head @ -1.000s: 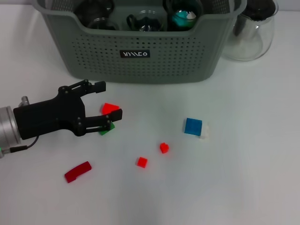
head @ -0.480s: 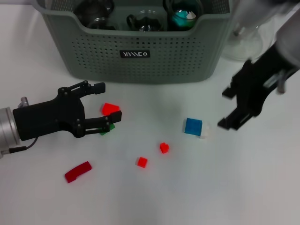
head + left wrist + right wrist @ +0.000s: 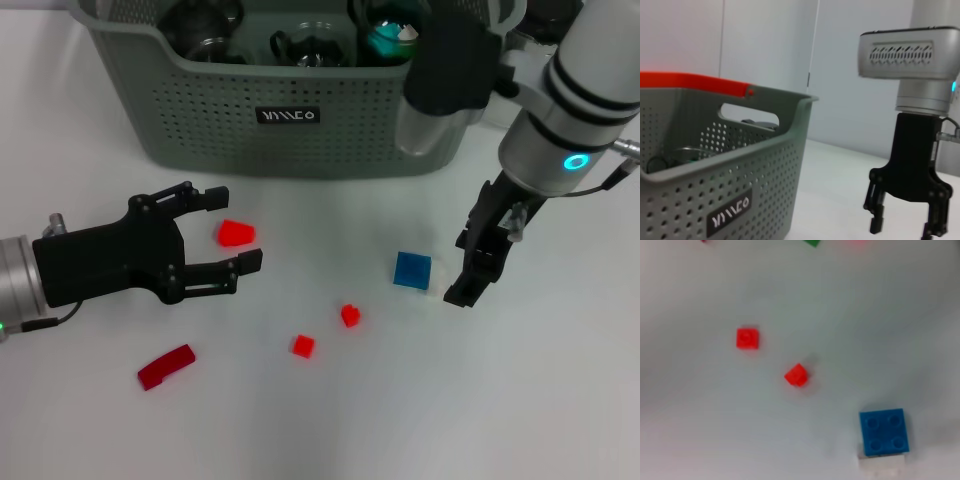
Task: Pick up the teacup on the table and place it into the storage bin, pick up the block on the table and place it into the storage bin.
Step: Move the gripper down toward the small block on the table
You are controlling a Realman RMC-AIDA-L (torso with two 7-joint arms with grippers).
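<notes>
The right gripper [image 3: 478,262] hangs with its fingers spread, pointing down just at 3 o'clock of the blue block [image 3: 412,270], likely lined up to drop over it. The left gripper [image 3: 222,230] lies low over the table at 9 o'clock, open too, a red block [image 3: 236,233] below its fingers, ungripped. The storage bin [image 3: 300,120] stands at 12 o'clock, glassware already inside.

The right wrist view alone shows the blue block's four studs and a white piece [image 3: 881,464] touching it; the left wrist view alone shows the right gripper's spread fingers head-on beside the bin.
</notes>
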